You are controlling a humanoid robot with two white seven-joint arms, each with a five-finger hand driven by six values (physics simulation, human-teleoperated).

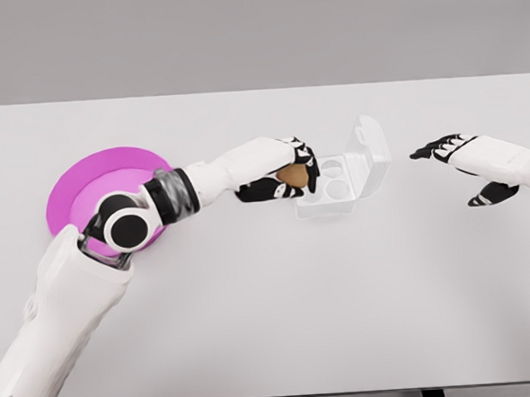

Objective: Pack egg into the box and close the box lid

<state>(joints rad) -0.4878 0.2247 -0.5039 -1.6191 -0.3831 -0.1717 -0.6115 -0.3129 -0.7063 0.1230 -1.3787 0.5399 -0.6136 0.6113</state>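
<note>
Left hand [286,170], frame center, fingers curled around brown egg [291,174] beside clear plastic egg box [345,180], lid raised; right hand [460,155] spread, far right.

White table [280,296] against a grey backdrop, magenta round plate [93,177] lying at its left, clear open egg box [349,175] resting near its middle, lid raised

Both arms are glossy white with rounded shells; the left arm [69,300] shows a black ringed joint and ribbed grey collar. Each robot hand has black fingers [269,191].
</note>
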